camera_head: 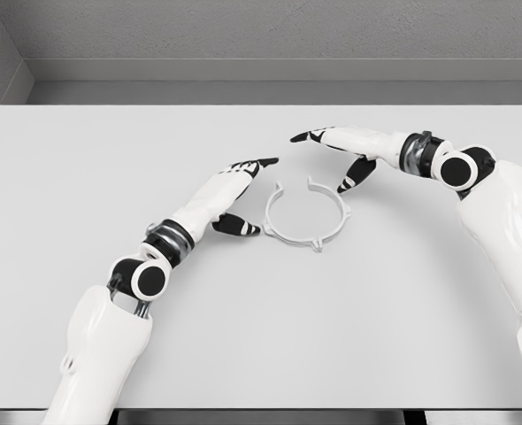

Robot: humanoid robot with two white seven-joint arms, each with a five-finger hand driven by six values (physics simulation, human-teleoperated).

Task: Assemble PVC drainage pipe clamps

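A white ring-shaped pipe clamp (303,215) lies flat on the table near the middle, with an opening at its far side and small tabs on its rim. My left hand (243,190) hovers just left of the clamp, fingers stretched out and thumb (237,225) pointing at the ring's left edge, holding nothing. My right hand (336,155) reaches in from the right, above the clamp's far right side, fingers extended and thumb (356,174) hanging down near the rim. Neither hand grips the clamp.
The white table (84,177) spans the whole view, with a grey wall behind its far edge. Both forearms angle in from the lower left and the right.
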